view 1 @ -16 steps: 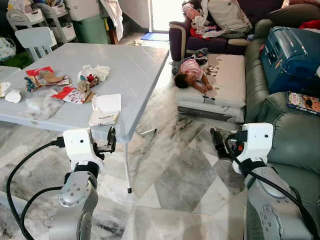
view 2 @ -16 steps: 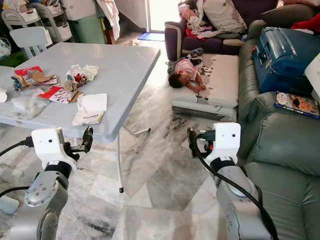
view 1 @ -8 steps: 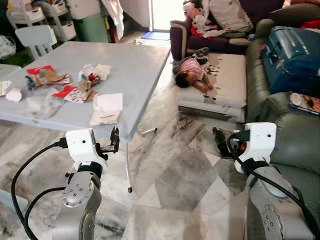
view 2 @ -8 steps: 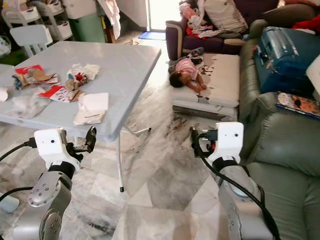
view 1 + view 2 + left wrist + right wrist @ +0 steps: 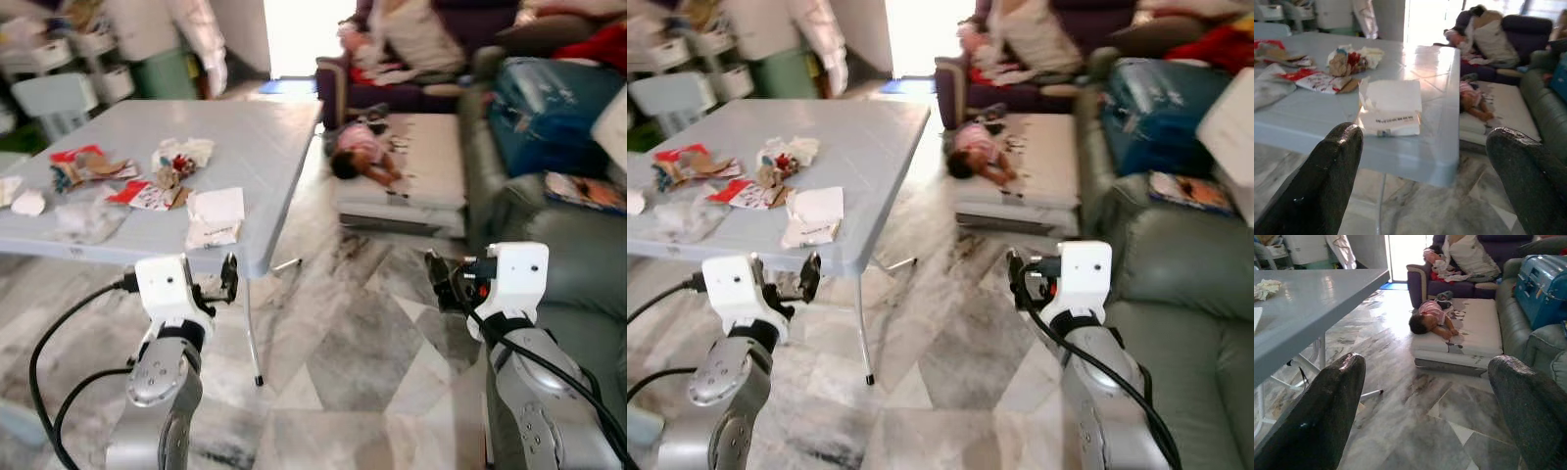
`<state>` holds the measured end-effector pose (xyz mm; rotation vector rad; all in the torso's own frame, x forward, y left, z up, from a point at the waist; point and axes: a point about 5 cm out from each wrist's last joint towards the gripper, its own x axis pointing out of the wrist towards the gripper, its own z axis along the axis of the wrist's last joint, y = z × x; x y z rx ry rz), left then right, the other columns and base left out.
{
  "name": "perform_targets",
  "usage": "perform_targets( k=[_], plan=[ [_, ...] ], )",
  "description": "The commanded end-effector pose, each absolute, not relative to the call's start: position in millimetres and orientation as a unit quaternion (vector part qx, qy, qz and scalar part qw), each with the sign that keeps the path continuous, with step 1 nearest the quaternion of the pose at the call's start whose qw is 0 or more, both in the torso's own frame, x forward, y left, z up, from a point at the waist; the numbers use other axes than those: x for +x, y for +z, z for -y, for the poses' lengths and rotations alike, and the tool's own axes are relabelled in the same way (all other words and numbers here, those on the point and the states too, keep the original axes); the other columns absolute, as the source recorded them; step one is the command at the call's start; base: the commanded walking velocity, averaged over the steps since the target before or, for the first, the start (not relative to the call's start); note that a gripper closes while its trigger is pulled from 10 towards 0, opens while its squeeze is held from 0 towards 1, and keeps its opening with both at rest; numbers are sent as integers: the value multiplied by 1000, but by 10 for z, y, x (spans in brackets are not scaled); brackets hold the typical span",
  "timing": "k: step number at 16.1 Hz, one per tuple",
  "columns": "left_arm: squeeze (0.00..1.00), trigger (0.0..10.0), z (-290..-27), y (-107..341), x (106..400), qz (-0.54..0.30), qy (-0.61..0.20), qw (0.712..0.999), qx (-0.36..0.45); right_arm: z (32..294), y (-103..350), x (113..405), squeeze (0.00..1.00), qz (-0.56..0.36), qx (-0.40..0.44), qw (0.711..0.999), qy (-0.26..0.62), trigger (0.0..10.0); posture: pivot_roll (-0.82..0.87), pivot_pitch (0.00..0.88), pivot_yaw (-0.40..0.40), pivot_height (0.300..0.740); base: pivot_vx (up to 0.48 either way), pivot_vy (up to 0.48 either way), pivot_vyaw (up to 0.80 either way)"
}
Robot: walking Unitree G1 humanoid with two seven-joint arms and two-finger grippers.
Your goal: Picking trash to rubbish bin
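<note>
Trash lies on the grey folding table (image 5: 265, 137): a torn white paper box (image 5: 216, 217) near the front edge, red wrappers (image 5: 147, 194), crumpled tissues (image 5: 181, 153) and a clear plastic bag (image 5: 86, 219). My left gripper (image 5: 229, 277) hangs open just above the table's front edge, in front of the white box (image 5: 1390, 107). My right gripper (image 5: 437, 277) is open over the floor, beside the green sofa. Both hold nothing.
A small child (image 5: 358, 155) lies on a white mattress (image 5: 431, 166) on the floor ahead. A green sofa (image 5: 558, 264) with a blue suitcase (image 5: 549, 117) runs along the right. A table leg (image 5: 253, 338) stands near my left arm. Marble floor lies open between table and sofa.
The whole view has shifted and blurred, so the camera moved a little toward the table. Both grippers hold the same open pose.
</note>
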<state>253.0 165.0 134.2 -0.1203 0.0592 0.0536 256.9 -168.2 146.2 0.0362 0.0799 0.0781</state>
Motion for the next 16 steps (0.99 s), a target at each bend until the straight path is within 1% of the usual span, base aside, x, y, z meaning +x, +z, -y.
perform_targets(
  k=[1,7,12,15,16],
  plan=[
    [0,10000,-1736,1333,2529,-33,40,997,-50,1618,1506,2588,0,-30,24,998,48,10000,29,0,7,740,0,480,0],
    [0,10000,-1736,1335,2546,-32,41,997,-48,1625,1514,2608,0,-27,23,998,46,10000,26,0,9,740,0,480,0],
    [0,10000,-1753,1406,2608,-12,51,997,-48,1651,1569,2682,0,-14,11,999,51,10000,30,0,9,740,0,0,0],
    [0,10000,-1784,1428,2618,-3,63,997,-36,1625,1571,2698,0,-12,10,998,57,10000,38,0,5,740,0,0,800],
    [0,10000,-1784,1456,2627,12,54,998,-17,1619,1570,2704,0,-12,9,998,57,10000,38,0,5,740,0,0,800]
  ],
)
